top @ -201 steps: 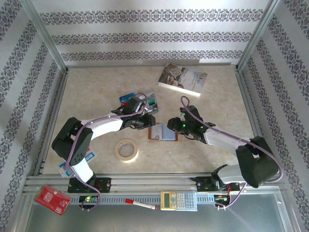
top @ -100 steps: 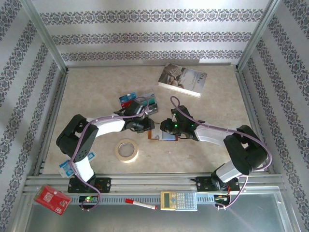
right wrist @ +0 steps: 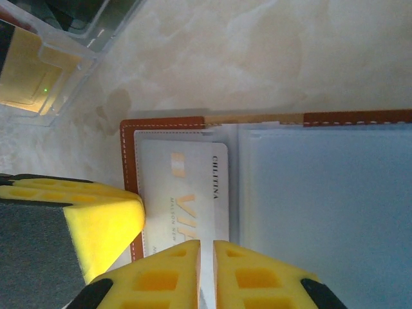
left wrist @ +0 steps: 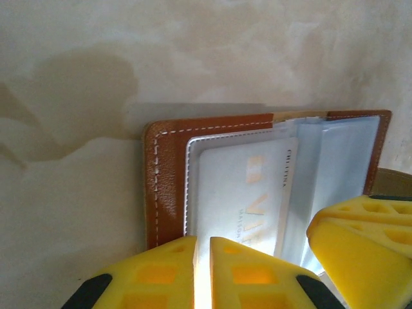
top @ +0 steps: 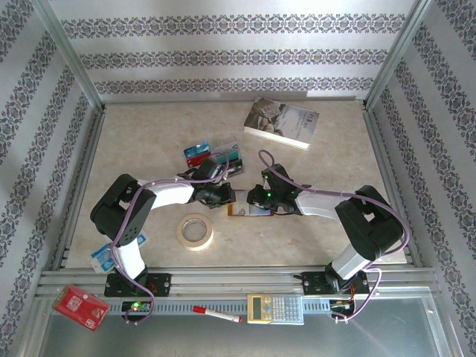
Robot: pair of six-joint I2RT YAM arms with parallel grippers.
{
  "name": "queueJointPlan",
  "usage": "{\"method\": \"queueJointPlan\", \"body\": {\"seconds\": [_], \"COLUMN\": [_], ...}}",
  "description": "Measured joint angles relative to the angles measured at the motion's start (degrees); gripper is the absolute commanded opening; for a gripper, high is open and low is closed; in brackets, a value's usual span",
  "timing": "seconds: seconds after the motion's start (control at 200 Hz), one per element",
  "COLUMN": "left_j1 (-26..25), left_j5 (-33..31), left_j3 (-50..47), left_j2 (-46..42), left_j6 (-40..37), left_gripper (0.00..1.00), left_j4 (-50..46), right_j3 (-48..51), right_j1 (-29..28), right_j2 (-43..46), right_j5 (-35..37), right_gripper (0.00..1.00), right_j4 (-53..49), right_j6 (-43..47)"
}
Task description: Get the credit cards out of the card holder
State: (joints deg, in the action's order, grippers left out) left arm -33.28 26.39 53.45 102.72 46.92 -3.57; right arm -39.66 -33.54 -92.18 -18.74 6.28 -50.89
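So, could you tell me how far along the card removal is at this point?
Done: a few cards lie on the table beyond the left arm, and the card holder lies open. In hand: card, plastic or nothing yet, I cannot tell; the left pincer and right pincer are slightly open over its clear sleeves at a pale card. Left: that card is not out yet.

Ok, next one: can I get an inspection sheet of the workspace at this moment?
Surface: beige marbled table.
Job's things: card holder lies open, pale card in its clear sleeve; loose cards beyond it.
Clutter: book, tape roll, red packet, pen, calculator.
Grippers: left gripper jaws slightly open over the pale card; right gripper jaws slightly open over the pale card.
Cables: purple cables run along both arms.
Surroundings: patterned walls, metal frame.
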Motion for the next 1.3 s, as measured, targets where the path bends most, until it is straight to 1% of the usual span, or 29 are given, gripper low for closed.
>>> {"method": "queueJointPlan", "body": {"seconds": [0.3, 0.969, 1.104, 1.299], "left_j1": [0.00, 0.00, 0.00, 0.00], "left_j5": [-0.35, -0.52, -0.52, -0.55], "left_j3": [-0.42, -1.11, -1.11, -1.20], "left_j2": [0.02, 0.52, 0.52, 0.52], "left_j6": [0.00, 0.04, 0.04, 0.13], "left_gripper": [0.13, 0.12, 0.12, 0.13], "left_j4": [0.37, 2.54, 2.54, 2.67], "right_j3": [0.00, 0.02, 0.02, 0.74], "right_j1": [0.42, 1.20, 1.46, 1.62], "right_j2": [-0.24, -2.45, -2.80, -3.06], "right_j5": [-0.28, -2.82, -3.34, -3.93], "right_gripper": [0.15, 0.20, 0.20, 0.16], "right_j4": [0.07, 1.77, 2.47, 4.24], "right_j6": [0.02, -0.26, -0.42, -0.44]}}
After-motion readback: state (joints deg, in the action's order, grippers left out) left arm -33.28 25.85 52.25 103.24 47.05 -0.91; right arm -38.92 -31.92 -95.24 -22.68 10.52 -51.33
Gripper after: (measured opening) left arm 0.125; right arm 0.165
